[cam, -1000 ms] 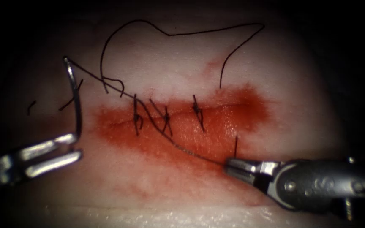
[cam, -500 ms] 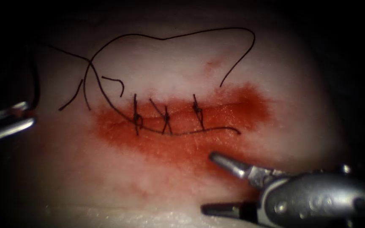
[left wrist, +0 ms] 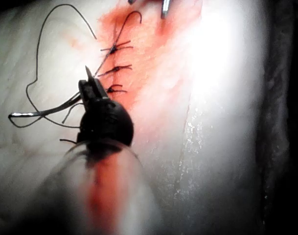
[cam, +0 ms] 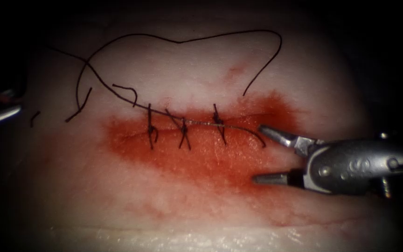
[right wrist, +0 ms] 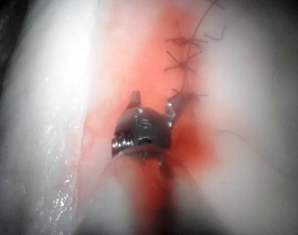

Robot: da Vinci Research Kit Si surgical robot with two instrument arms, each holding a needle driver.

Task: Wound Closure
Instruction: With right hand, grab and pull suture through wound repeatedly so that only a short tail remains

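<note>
– Right tool (cam: 259, 154): we read its jaws as spread wide, gripping nothing. The free end of the thread (cam: 178, 42) lies between them, just beside the upper jaw. Our guess is that it's parked to bracket that end.
– Agreed. And the left tool (left wrist: 88, 81)?
– Clamped on the needle (left wrist: 41, 112), near one end of its curve; we can't tell which end. The needle is out of the tissue (cam: 187, 200) and hangs over it, left of the cut (cam: 131, 136).
– Why hold it out there?
– We think it keeps the needle clear of the stitch line. The thread runs from that side along the cut and over the stitches.
– What's the count?
– We get three stitches (cam: 183, 133) across the cut, one needle, one long thread and two tools. We make out three short loose thread pieces (cam: 126, 91) left of the stitches. Red fluid (cam: 201, 158) sits around the cut.
</note>
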